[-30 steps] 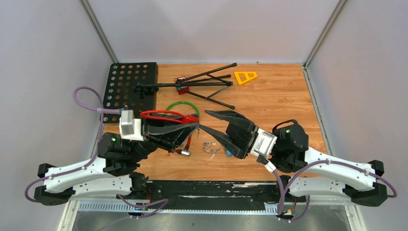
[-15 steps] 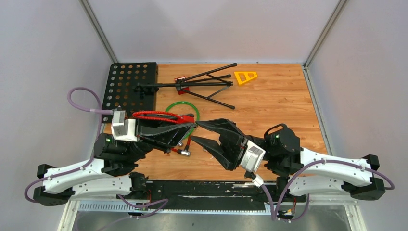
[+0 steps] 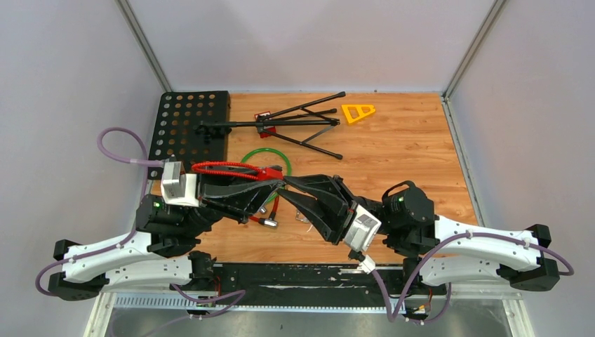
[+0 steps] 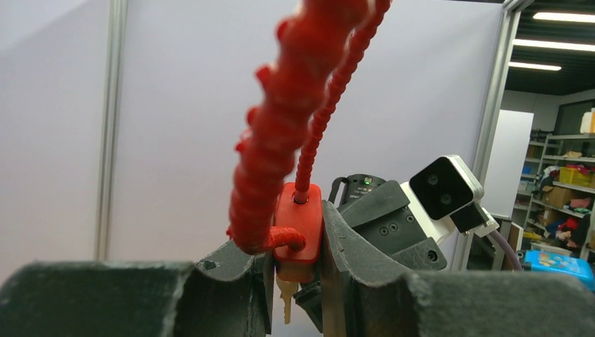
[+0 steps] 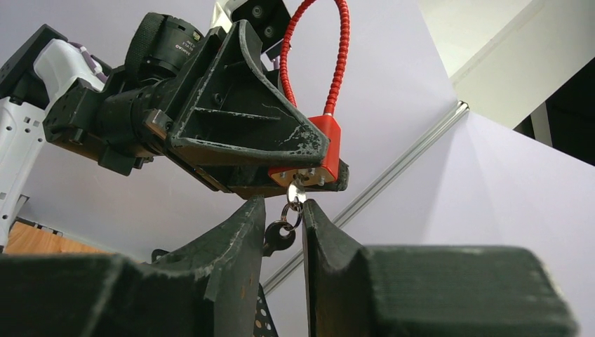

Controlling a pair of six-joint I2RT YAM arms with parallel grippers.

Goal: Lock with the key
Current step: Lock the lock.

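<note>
Key (image 5: 295, 192): seated in the underside of the lock (image 5: 324, 149), bow hanging down, with a ring (image 5: 292, 210) and a dark second key (image 5: 278, 237) dangling beneath it; judged inserted and awaiting its turn. Lock: red body, red ribbed cable (image 4: 281, 140) looped above with both ends apparently in the body; held in the air over the front middle of the table (image 3: 393, 161), keyhole downward so the key can be reached from below. Left gripper (image 4: 298, 261): fingers clamped on the two sides of the lock body, serving as a vice against the coming twist. Right gripper (image 5: 283, 214): aimed upward under the lock, fingers close together on either side of the ring and key; whether they already pinch cannot be told. Step in hand, as judged: a firm hold on the bow, then a wrist roll. Risk: catching only the ring, which would swing without turning the key. Also present, idle: green hoop mid-table and, well apart at the far side, folded stand (image 3: 281, 123), perforated black plate (image 3: 189, 123), yellow triangle (image 3: 358, 112)
</note>
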